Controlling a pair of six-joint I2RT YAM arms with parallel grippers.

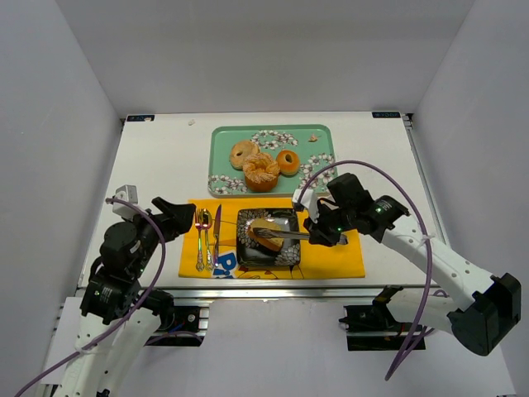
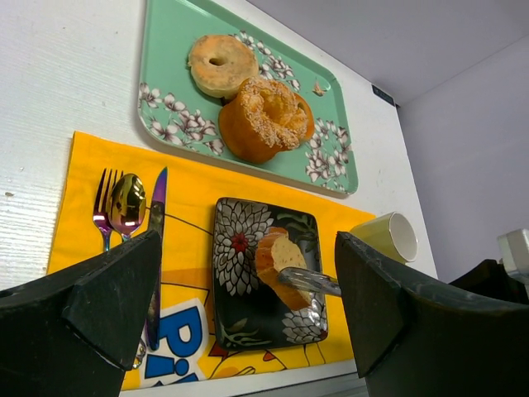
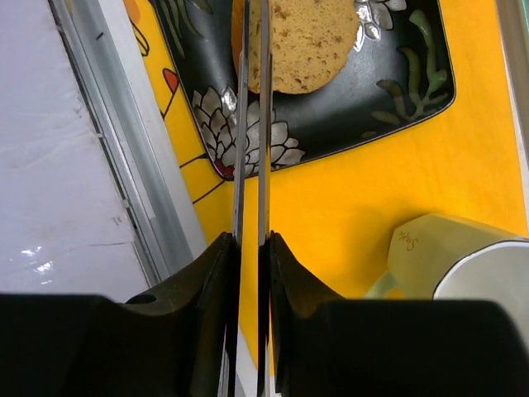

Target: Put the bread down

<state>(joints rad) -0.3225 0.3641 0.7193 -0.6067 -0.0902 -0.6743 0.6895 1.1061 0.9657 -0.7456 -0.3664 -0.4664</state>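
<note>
The bread (image 1: pixel 266 237) lies on the black flowered plate (image 1: pixel 289 256), which sits in the middle of the yellow placemat (image 1: pixel 339 258) near the table's near edge. The right gripper (image 3: pixel 250 244) is just right of the plate, its fingers pressed together on a pair of metal tongs (image 3: pixel 252 124). The tongs' 2 thin arms run left, almost touching each other, and reach the bread's cut face. Whether their tips pinch the bread cannot be told. A pale yellow cup (image 3: pixel 446 256) stands upright on the mat beside this gripper.

The left gripper (image 1: pixel 188 222) hangs spread wide at the mat's left end, well apart from the bread, close to the fork (image 2: pixel 103 194), spoon (image 2: pixel 126 205) and knife (image 2: pixel 157 223). On the far side, a green tray (image 1: pixel 223 141) holds 3 pastries (image 1: pixel 261 171).
</note>
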